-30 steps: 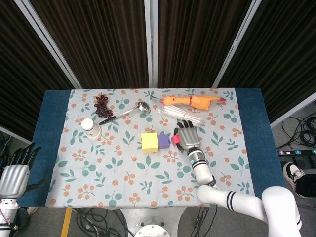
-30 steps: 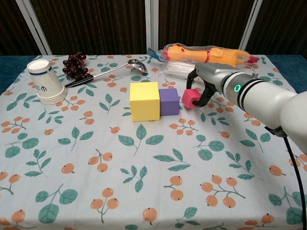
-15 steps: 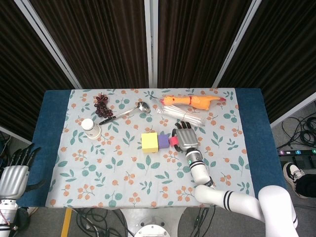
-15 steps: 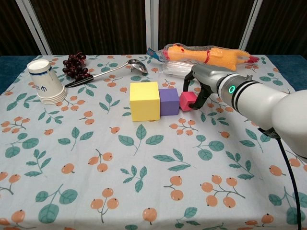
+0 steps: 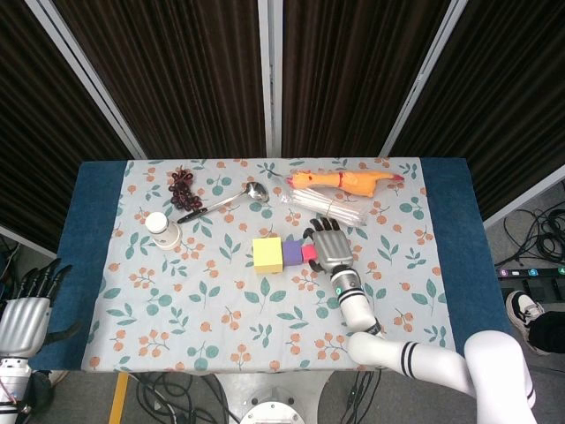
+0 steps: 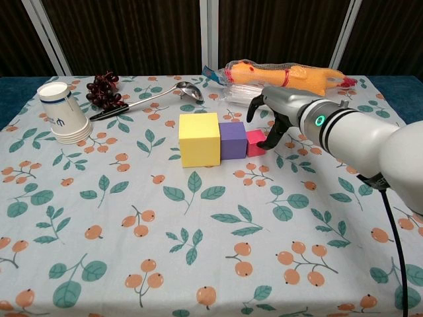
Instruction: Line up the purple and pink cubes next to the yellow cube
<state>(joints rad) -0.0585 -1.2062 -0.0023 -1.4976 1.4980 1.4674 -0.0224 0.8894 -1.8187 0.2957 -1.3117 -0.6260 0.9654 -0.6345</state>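
Observation:
The yellow cube (image 6: pixel 199 139) (image 5: pixel 267 253), the smaller purple cube (image 6: pixel 232 140) (image 5: pixel 293 254) and the small pink cube (image 6: pixel 255 142) (image 5: pixel 308 254) stand in a row on the floral tablecloth, side by side and touching. My right hand (image 6: pixel 281 113) (image 5: pixel 330 247) hovers just right of the pink cube, fingers spread and lifted off its top. Its thumb is at the cube's front face. My left hand (image 5: pixel 24 316) hangs off the table's left edge, fingers apart, holding nothing.
A rubber chicken (image 6: pixel 284 74) and a clear packet of straws (image 6: pixel 241 96) lie right behind my right hand. A ladle (image 6: pixel 152 99), dark grapes (image 6: pixel 104 91) and a stack of paper cups (image 6: pixel 63 113) sit at the back left.
My right hand carried the pink cube left until it met the purple cube. The fingers have since lifted off its top and spread.

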